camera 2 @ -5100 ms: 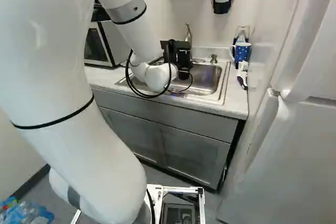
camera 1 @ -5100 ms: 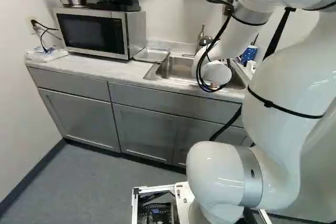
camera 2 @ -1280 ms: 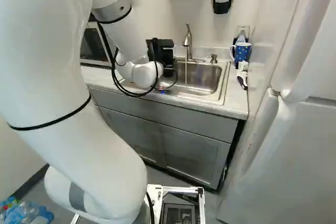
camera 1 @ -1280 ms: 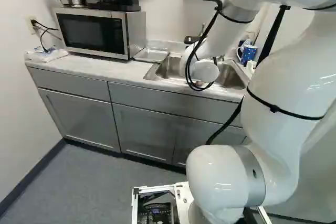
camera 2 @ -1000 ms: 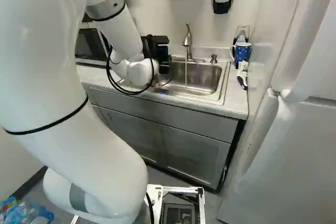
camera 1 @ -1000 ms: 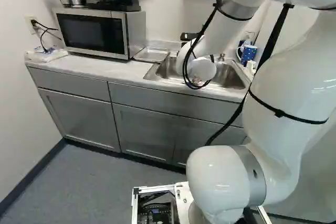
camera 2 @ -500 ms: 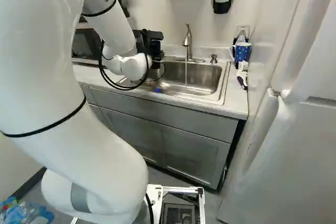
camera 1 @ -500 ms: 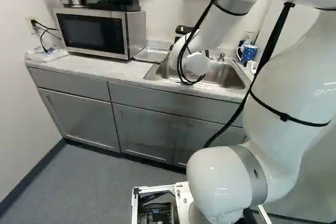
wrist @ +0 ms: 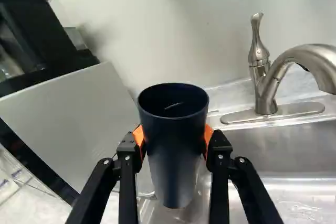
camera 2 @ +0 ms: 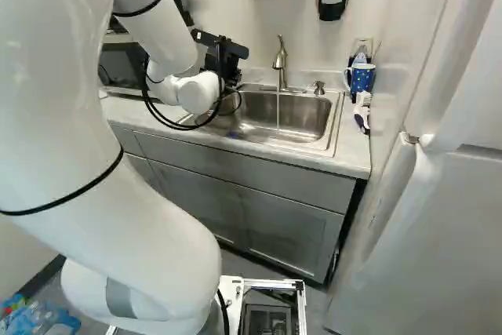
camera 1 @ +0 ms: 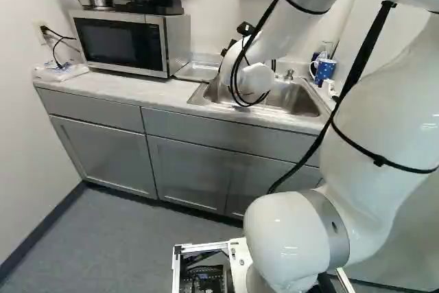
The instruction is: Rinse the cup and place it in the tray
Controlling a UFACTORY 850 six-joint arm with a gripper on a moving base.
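i see the microwave walling off one side of my end effector, and the faucet standing on the other, its spout reaching over the sink. a thin stream of water drops through the open air above the basin. black cables loop low over the sink's near edge. above the metal tray i have open room, bounded by the microwave's side and the wall behind.
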